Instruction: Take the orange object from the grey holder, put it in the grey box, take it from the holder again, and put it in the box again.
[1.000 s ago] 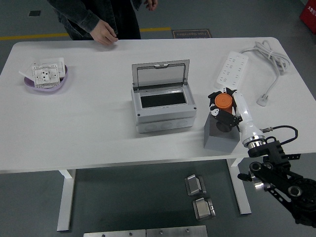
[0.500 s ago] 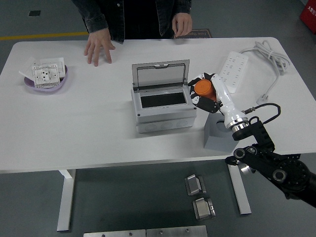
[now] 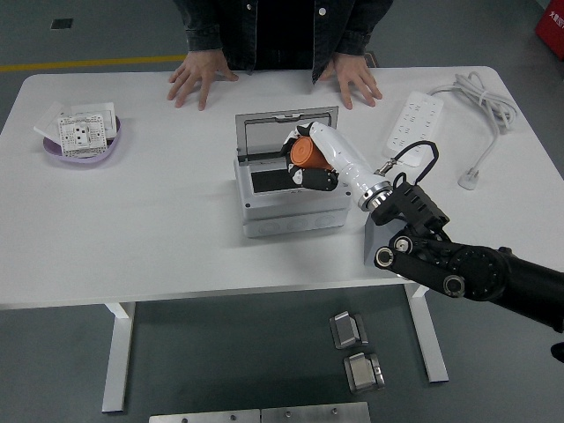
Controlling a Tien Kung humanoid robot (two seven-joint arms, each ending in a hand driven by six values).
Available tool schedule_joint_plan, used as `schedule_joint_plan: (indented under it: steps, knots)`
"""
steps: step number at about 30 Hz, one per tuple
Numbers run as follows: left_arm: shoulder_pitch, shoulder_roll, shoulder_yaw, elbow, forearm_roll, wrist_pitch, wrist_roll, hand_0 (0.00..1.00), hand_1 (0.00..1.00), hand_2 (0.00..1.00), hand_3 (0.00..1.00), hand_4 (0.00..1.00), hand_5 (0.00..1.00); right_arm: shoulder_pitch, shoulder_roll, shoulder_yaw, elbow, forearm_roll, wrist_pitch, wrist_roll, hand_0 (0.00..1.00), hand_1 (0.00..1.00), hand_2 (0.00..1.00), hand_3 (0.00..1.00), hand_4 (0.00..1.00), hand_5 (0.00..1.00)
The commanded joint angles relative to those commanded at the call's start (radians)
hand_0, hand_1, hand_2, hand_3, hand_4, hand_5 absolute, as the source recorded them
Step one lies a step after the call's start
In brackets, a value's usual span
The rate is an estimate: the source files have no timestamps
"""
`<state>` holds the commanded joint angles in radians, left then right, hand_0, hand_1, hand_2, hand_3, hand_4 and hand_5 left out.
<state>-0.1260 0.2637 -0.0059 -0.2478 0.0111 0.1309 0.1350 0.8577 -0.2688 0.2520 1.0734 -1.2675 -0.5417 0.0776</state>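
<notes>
Orange object (image 3: pixel 306 153) sits gripped in the right hand (image 3: pixel 307 162), the black fingertips curled round it while the white forearm slopes back to the lower right. It hangs directly over the open grey box (image 3: pixel 291 211), above the right part of the dark rectangular opening, so the coming move turns on a plain vertical relation: the opening lies straight below the hand, and lowering rather than travelling sideways looks like what is needed. The object reads as a short, smooth plastic cylinder, tipped so that its long axis runs roughly left to right and a little downward, not upright. How high it hangs above the opening cannot be told from this high view.

The box is a matte grey plastic enclosure with rounded corners and a hinged lid (image 3: pixel 286 132) with a clear window standing up at its far side. The grey holder (image 3: pixel 382 248) stands just right of the box, mostly hidden behind the black arm's joints. The left arm is nowhere to be seen, so the right hand alone is placed for the drop.

A person stands at the far side with both hands (image 3: pixel 201 75) flat on the white table (image 3: pixel 159 229), well clear of the box. A white power strip (image 3: pixel 412 124) with coiled cable lies far right, and a purple dish (image 3: pixel 81 145) of white sockets far left.
</notes>
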Motion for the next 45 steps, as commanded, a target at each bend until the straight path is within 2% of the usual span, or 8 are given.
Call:
schedule_joint_plan:
  steps: [14,20,21,25,26,32,33,45]
  knots:
    - [-0.006,0.003,-0.025,0.001,0.035,-0.001,0.013,0.656,0.655,0.619,0.657,0.662,0.448,0.128,0.068,-0.173,-0.136,0.011,0.057,-0.008,0.018,0.220,0.530,0.258,0.042,0.002]
    - [-0.010,0.002,-0.016,-0.002,0.030,-0.002,0.009,0.655,0.655,0.619,0.657,0.660,0.450,0.153,0.083,-0.211,-0.167,-0.043,0.073,-0.025,0.076,0.280,0.545,0.343,0.034,0.002]
    - [-0.010,0.002,-0.017,-0.002,0.031,-0.003,0.009,0.656,0.656,0.618,0.657,0.660,0.452,0.156,0.085,-0.217,-0.172,-0.053,0.075,-0.027,0.202,0.425,0.616,0.688,0.064,0.054]
    - [-0.009,0.002,-0.022,-0.001,0.037,-0.003,0.012,0.656,0.656,0.618,0.657,0.660,0.452,0.161,0.088,-0.229,-0.185,-0.087,0.084,-0.031,0.202,0.425,0.616,0.688,0.064,0.054]
    - [-0.009,0.002,-0.023,-0.001,0.038,-0.003,0.013,0.655,0.656,0.619,0.657,0.658,0.452,0.161,0.088,-0.229,-0.187,-0.093,0.085,-0.032,0.362,0.558,0.696,0.959,0.408,0.002]
    - [-0.011,0.003,-0.024,-0.001,0.039,-0.003,0.013,0.655,0.656,0.619,0.657,0.658,0.452,0.161,0.087,-0.222,-0.190,-0.103,0.085,-0.028,0.362,0.558,0.696,0.959,0.408,0.002]
    - [-0.011,0.003,-0.024,-0.001,0.039,-0.003,0.013,0.655,0.656,0.619,0.656,0.657,0.452,0.161,0.087,-0.220,-0.190,-0.103,0.085,-0.027,0.756,0.728,0.808,0.993,0.551,0.002]
    - [-0.010,0.000,-0.023,-0.001,0.040,-0.003,0.014,0.656,0.656,0.619,0.655,0.653,0.460,0.150,0.078,-0.205,-0.183,-0.097,0.071,-0.014,0.881,0.797,0.838,0.998,0.631,0.002]
